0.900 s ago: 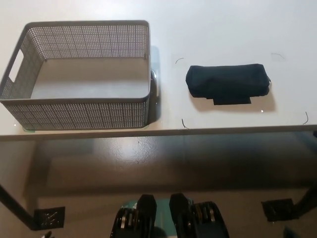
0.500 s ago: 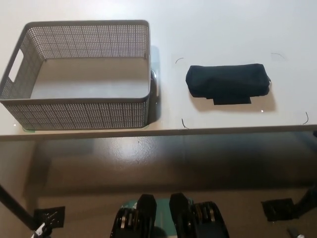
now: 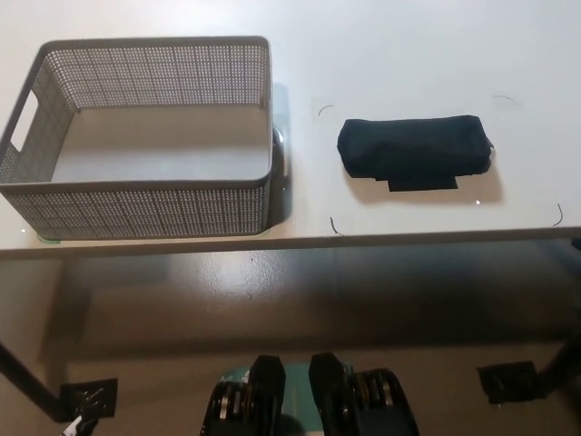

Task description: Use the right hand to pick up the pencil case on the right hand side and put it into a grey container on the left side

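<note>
Nothing on the table [image 3: 399,45] is moving since the earlier frames; we are only seeing the whole picture sliding a touch toward the left and upward, which is the camera shifting and not the things. We are looking down on the pale table filling the upper half of the frame, its front edge running across the middle. We are finding the grey container [image 3: 145,209], a perforated basket with a handle slot in its left wall, sitting at the upper left with nothing inside it. We are seeing the pencil case [image 3: 414,149], dark and lying lengthwise, resting at the upper right, well apart from the container, with a small flap poking out along its lower edge. We are not catching either hand clearly, so we cannot tell how their fingers are set.
</note>
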You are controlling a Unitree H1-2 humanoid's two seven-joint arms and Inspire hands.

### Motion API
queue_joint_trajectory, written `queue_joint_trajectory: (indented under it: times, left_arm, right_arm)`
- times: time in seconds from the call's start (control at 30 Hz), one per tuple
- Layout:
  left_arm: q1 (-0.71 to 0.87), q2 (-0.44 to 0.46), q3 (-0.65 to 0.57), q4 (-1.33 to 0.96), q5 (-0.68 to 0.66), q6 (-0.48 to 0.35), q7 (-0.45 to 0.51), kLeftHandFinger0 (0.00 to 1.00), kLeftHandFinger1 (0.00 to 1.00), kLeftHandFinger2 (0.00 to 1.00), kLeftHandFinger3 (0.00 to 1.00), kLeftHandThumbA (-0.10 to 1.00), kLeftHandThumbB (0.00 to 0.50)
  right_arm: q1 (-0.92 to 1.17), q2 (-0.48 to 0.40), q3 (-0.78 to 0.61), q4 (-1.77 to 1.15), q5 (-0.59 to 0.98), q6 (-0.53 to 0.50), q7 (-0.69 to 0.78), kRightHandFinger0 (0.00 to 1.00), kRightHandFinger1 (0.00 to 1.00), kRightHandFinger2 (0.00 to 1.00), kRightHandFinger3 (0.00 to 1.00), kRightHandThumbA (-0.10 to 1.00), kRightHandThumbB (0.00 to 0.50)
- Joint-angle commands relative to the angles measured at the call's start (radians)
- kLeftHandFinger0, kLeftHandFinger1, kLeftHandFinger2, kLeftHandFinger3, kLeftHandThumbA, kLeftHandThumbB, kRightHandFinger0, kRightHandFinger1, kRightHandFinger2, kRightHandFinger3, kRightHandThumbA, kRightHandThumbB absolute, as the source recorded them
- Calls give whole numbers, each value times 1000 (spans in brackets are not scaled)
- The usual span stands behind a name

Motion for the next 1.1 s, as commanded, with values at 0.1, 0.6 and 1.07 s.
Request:
queue_joint_trajectory:
  times: [0.1, 0.6, 1.07]
  left_arm:
    - [17, 37, 9, -6, 11, -41, -15, 1000, 1000, 1000, 1000, 1000, 409]
    - [24, 36, -3, 31, 6, -72, -27, 1000, 1000, 1000, 1000, 1000, 440]
    - [33, 21, -7, 20, 14, -69, -18, 1000, 1000, 1000, 1000, 1000, 400]
  right_arm:
    - [-387, -120, 137, 27, -178, 285, 178, 1000, 1000, 1000, 1000, 923, 500]
    - [-902, -92, 468, 567, -414, 296, 326, 1000, 1000, 1000, 1000, 777, 500]
    - [-1067, 2, 573, 860, -387, 338, 332, 1000, 1000, 1000, 1000, 1000, 500]
